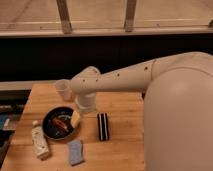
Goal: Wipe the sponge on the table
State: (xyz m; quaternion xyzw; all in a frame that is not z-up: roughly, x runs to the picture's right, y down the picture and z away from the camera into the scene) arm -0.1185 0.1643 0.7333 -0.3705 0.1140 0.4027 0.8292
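Note:
The light-blue sponge [75, 151] lies flat near the front edge of the wooden table [125, 110], left of centre. My gripper [75, 119] hangs from the white arm over the right rim of the black pan [59, 124], above and behind the sponge and apart from it.
A whitish bottle [39, 141] lies left of the sponge. A black block with white stripes [103, 126] sits to its right. A clear cup [63, 89] stands at the back left. The pan holds reddish food. My white body fills the right side.

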